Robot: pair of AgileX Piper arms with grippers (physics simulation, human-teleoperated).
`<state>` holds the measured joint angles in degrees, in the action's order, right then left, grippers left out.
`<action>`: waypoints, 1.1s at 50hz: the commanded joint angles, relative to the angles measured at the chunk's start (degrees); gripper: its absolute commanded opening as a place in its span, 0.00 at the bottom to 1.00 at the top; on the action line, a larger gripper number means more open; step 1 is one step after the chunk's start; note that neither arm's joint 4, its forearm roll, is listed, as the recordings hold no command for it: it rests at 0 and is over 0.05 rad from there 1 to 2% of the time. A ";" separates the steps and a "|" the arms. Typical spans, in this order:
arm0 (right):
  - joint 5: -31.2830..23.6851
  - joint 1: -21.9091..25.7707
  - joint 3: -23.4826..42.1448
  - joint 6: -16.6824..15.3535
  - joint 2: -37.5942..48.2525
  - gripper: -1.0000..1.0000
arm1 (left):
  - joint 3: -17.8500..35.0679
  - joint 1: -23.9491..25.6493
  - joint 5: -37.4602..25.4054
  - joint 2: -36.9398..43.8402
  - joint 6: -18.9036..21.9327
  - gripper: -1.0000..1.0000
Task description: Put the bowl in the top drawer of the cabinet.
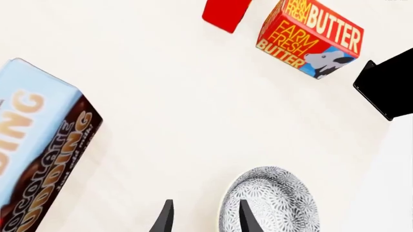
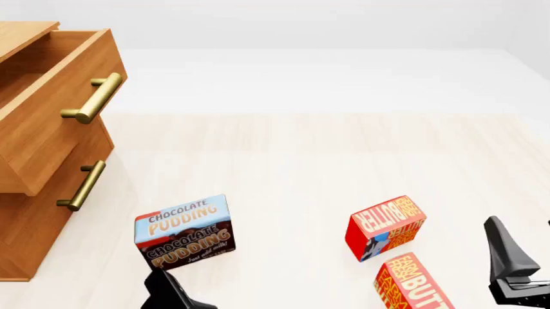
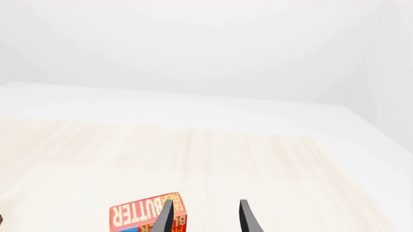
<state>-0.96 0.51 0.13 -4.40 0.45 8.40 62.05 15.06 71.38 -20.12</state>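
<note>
The bowl (image 1: 274, 200), patterned black and white, sits on the table right at my left gripper (image 1: 205, 221). That gripper is open: one finger (image 1: 248, 220) shows over the bowl's inside, and the other stands outside its rim, apart from it. In the front view the bowl is out of sight and the left gripper (image 2: 165, 290) shows only at the near edge. The cabinet (image 2: 35, 225) stands at the left. Its top drawer (image 2: 51, 122) is pulled out, with a brass handle (image 2: 93, 98). My right gripper (image 3: 205, 220) is open and empty at the near right.
A chocolate pudding box (image 2: 183, 232) stands just beyond the left gripper. Two red butter boxes (image 2: 385, 225) (image 2: 413, 283) lie near the right gripper (image 2: 509, 261). The lower drawer (image 2: 51, 193) is shut.
</note>
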 commanded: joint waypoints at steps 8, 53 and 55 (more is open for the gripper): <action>-0.16 0.01 -0.12 -0.08 -0.26 1.00 | -0.84 1.67 7.87 7.19 -2.57 1.00; 1.32 0.23 0.28 -0.21 1.79 1.00 | -1.50 3.80 13.93 11.89 -5.13 1.00; 1.43 0.23 0.27 -0.21 1.88 1.00 | -1.47 3.79 13.93 11.97 -5.13 1.00</action>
<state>-0.01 0.69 0.29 -4.59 1.74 6.82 65.45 28.68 83.08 -24.90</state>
